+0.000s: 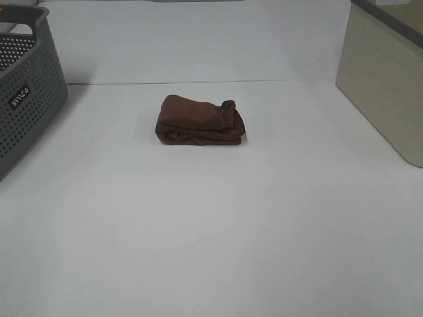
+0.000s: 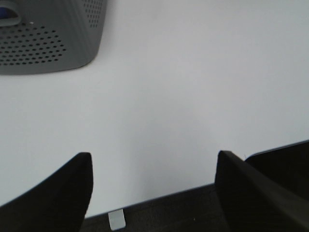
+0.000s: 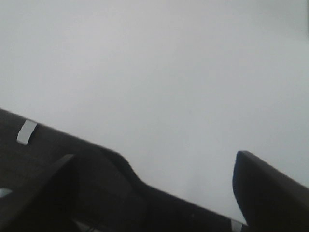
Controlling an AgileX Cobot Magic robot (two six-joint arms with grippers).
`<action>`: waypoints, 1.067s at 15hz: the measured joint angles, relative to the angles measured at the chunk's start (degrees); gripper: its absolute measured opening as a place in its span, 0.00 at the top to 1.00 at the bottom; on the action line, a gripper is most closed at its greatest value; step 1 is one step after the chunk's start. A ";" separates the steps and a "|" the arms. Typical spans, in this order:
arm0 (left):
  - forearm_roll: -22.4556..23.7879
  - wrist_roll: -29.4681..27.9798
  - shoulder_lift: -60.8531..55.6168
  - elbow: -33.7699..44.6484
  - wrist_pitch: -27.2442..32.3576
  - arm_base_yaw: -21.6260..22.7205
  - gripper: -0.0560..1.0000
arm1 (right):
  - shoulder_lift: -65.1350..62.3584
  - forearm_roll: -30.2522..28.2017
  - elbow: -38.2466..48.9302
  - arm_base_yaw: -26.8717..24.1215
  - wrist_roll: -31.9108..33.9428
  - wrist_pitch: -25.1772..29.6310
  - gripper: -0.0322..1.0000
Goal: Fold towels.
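A dark brown towel (image 1: 200,121) lies folded into a small thick bundle on the white table (image 1: 211,218), a little behind its middle. Neither arm shows in the exterior high view. In the left wrist view my left gripper (image 2: 153,166) is open, its black fingers (image 2: 63,188) wide apart over bare table near the table's front edge. My right gripper (image 3: 154,166) is open too, with nothing between its fingers (image 3: 263,186), also over bare table by the edge. The towel is in neither wrist view.
A grey perforated basket (image 1: 23,92) stands at the far left; it also shows in the left wrist view as the basket (image 2: 48,38). A beige box (image 1: 386,79) stands at the far right. A white wall rises behind the table.
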 joint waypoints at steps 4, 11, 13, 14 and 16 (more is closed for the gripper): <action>-2.29 6.07 -4.41 0.29 -3.09 0.00 0.30 | -9.63 -4.24 1.43 0.00 5.04 -1.49 0.19; -5.10 10.08 -4.47 2.64 -7.05 0.00 0.30 | -10.71 -3.78 1.60 0.00 6.30 -2.12 0.19; -6.02 11.29 -4.47 2.64 -7.05 0.00 0.30 | -10.71 -3.78 1.60 0.00 6.30 -2.12 0.19; -6.36 11.69 -4.47 2.64 -7.05 0.00 0.30 | -10.71 -3.78 1.66 0.00 6.30 -2.18 0.19; -7.62 13.35 -4.47 2.64 -7.05 0.00 0.30 | -10.71 -3.72 1.78 0.00 6.30 -2.18 0.19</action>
